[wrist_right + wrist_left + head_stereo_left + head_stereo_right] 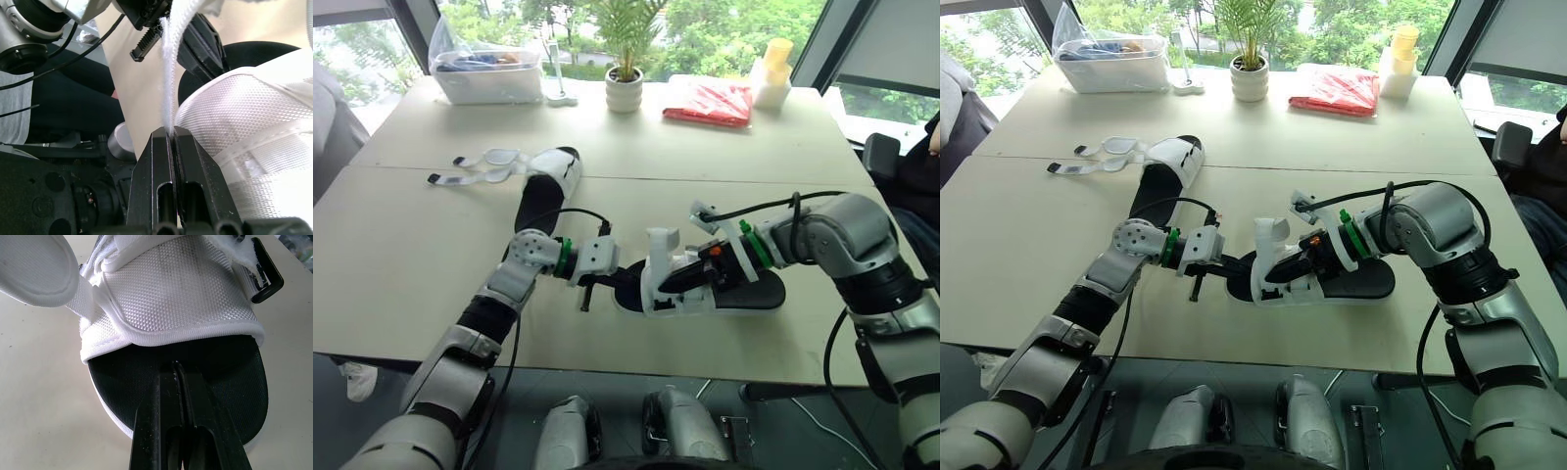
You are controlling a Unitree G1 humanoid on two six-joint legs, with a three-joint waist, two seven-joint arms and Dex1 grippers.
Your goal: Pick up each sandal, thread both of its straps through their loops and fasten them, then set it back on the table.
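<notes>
Now the sandal [749, 293] lies at the front of the desk [411, 274], the left hand [177, 366] closed with its tips over the toe insole, while the right hand [172, 131] pinches its white strap [168, 73].

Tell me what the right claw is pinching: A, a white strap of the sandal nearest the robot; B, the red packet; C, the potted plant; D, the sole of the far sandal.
A: the right wrist view shows the right claw shut on a white strap that rises from the near sandal.
</notes>
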